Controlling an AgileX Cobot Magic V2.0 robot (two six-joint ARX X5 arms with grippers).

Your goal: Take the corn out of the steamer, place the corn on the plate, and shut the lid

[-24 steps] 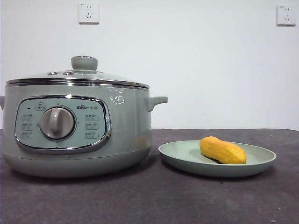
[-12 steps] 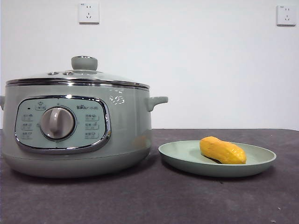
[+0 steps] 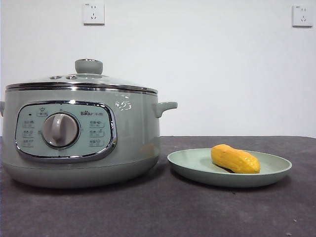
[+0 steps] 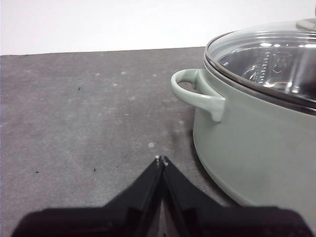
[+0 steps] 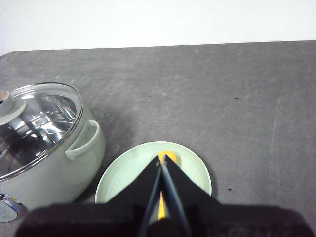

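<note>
On the plate (image 3: 229, 170), at the lower right of the front frame, lies the corn (image 3: 235, 159): a short yellow-orange cob with rounded ends, resting on its side a little right of the dish's middle and touching nothing else. That dish is shallow, pale green and low-rimmed, and sits on the dark worktop (image 3: 158, 212) just beside the steamer (image 3: 81, 133) without touching it. Filling the left of the frame, the sage-green pot carries its glass lid (image 3: 81, 81) seated level on the chrome rim, knob upright.

Judging from this, all three steps look finished: cob out, cob plated, pot covered. Nothing appears left to do.

Neither arm shows in the front view. The left hand (image 4: 161, 159) hangs over bare worktop near the pot's side handle (image 4: 196, 94), jaws pressed together and empty. The right hand (image 5: 162, 157) hovers on the near side of the dish, likewise pressed together and holding nothing.
</note>
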